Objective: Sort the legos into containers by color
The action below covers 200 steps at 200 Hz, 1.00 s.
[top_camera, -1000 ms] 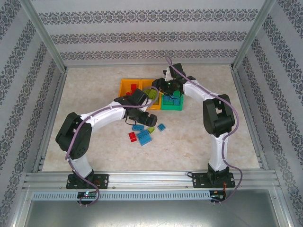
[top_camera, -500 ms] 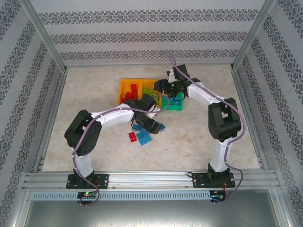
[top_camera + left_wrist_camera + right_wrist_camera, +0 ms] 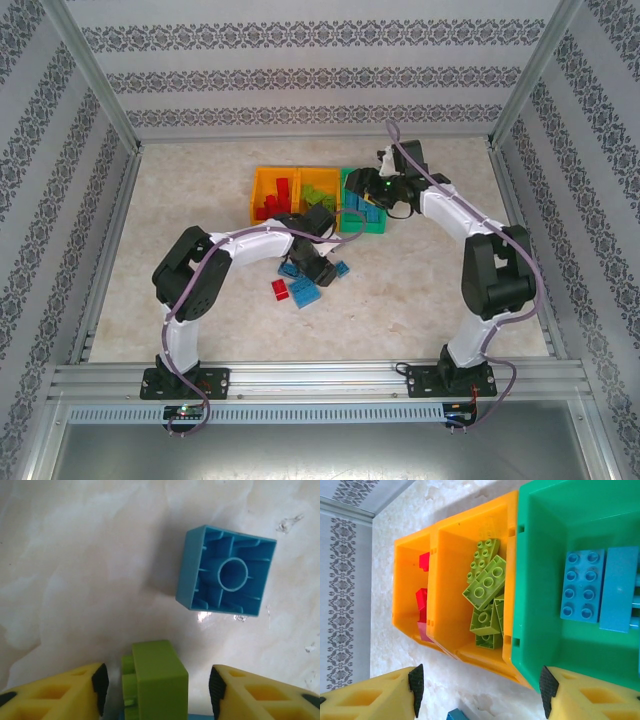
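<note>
The lime-green studded plastic brick (image 3: 155,672) lies on the pale marbled table (image 3: 75,580) between the left gripper's (image 3: 157,684) yellow fingers (image 3: 65,695). The jaws stand narrowly on either side of it, with a slim gap showing at each black pad, so nothing is gripped. Ahead and to the right, apart from it, a light-blue square brick (image 3: 227,572) lies upside down; ahead and to the left the tabletop is bare. From above, a red brick (image 3: 279,289) and a larger blue brick (image 3: 305,293) lie just behind this gripper. The right gripper (image 3: 480,685) is spread wide and holds nothing, hanging over the edge of the joined bins. Ahead of it are the orange bin of red bricks (image 3: 402,595), the orange bin of lime bricks (image 3: 452,580) and the green bin of blue bricks (image 3: 545,540).
</note>
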Available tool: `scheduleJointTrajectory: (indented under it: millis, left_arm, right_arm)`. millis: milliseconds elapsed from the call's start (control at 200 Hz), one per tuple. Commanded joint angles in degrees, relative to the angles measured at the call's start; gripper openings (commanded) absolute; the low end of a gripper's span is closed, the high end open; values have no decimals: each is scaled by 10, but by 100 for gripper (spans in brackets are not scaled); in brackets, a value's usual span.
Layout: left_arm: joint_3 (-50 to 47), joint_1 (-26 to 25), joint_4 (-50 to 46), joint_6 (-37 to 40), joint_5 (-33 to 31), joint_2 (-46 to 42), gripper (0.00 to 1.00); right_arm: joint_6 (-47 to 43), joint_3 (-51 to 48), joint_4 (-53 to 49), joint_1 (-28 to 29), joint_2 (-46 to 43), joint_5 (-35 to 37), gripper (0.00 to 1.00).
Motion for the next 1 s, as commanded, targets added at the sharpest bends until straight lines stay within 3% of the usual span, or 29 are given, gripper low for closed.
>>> scheduleJointTrajectory:
  millis: [0,315,709,994]
  left_arm:
    - [16,-8,-19,14,-6,7,48]
    - [26,-7,-11,-6,-53,-29,31]
    - [163,57,-32,-48,-121,-30,32]
    - [347,106,-75,-94,-94,94,32]
  right_arm:
    - [-3,-25,11,-18,-31,5,65]
    - [-21,-97,6,-43,-82,11,66]
    - [-133,-246,30,-30,-207,59,67]
    - [-231,-331,25,53,-258,107,70]
